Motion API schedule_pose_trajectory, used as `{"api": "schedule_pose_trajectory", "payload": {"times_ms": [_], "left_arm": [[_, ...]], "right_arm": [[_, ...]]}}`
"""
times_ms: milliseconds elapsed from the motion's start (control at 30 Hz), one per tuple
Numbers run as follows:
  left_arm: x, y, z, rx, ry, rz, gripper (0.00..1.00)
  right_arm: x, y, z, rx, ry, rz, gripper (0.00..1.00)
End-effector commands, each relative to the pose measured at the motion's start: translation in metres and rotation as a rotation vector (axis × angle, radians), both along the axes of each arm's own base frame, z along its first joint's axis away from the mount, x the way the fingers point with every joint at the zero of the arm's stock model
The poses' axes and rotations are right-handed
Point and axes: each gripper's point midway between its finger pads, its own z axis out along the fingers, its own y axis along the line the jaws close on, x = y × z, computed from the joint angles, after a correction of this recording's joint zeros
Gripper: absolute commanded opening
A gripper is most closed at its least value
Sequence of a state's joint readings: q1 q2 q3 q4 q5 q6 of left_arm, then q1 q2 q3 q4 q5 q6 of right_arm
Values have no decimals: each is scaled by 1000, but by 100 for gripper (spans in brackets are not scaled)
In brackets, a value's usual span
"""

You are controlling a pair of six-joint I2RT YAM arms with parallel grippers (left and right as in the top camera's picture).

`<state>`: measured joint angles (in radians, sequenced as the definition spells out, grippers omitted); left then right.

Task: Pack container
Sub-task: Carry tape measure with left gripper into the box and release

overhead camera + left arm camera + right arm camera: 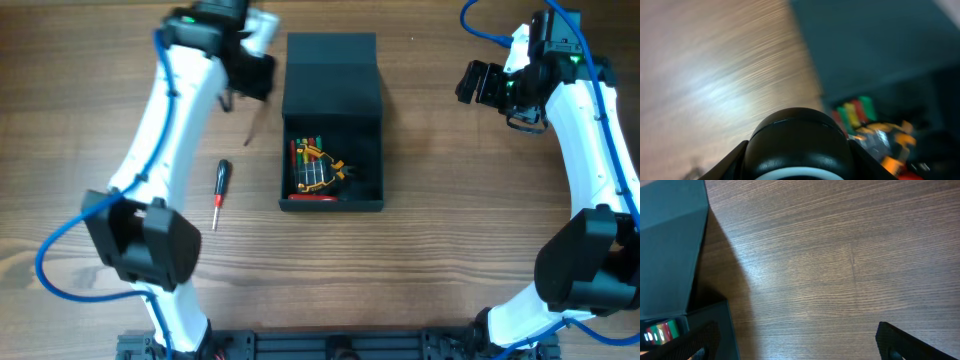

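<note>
The dark teal-grey, square, matte container (331, 205) sits in the middle of the brown wooden table (450, 240). Its flap lid (330, 70) is thrown back on the far side. Inside lies a jumble of hand tools (318, 168) with red, green, yellow and orange grips.

One small screwdriver (219, 190) with a black-and-red handle lies on the table left of the container, well apart from it, so packing looks nearly done. The next move probably calls for the left arm to carry the tool it already holds into the container and let go, then for an arm to come down over that screwdriver, pinch its handle and carry it into the container, and then the lid needs shutting.

The right gripper (478, 85) hovers far right of the container, its fingers spread with nothing between them. The left gripper (245, 78) hangs by the container's far left corner. Its wrist view is blurred but shows it partly closed on an object. A thin dark streak below it is part of the tool it holds.
</note>
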<state>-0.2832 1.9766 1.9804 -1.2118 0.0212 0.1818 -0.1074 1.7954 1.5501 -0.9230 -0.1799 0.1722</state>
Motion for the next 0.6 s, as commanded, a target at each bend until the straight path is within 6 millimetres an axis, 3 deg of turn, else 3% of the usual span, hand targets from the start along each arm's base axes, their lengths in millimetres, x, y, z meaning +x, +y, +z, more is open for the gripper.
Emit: {"api": "schedule_pose_trajectory", "payload": {"times_ms": [0, 67, 133, 267, 467, 567], "left_arm": [[-35, -80, -9, 89, -16, -465, 4], [-57, -118, -25, 139, -10, -692, 4], [-67, -135, -38, 164, 5, -798, 4], [-66, -155, -65, 177, 19, -861, 4], [-52, -165, -108, 206, 27, -967, 4], [-45, -172, -117, 203, 1, -988, 11]], "right_arm": [[3, 3, -4, 18, 7, -5, 100], [3, 3, -4, 18, 7, -5, 100], [3, 3, -4, 18, 7, -5, 100], [3, 3, -4, 18, 7, -5, 100], [3, 3, -4, 18, 7, -5, 100], [3, 3, -4, 18, 7, -5, 100]]}}
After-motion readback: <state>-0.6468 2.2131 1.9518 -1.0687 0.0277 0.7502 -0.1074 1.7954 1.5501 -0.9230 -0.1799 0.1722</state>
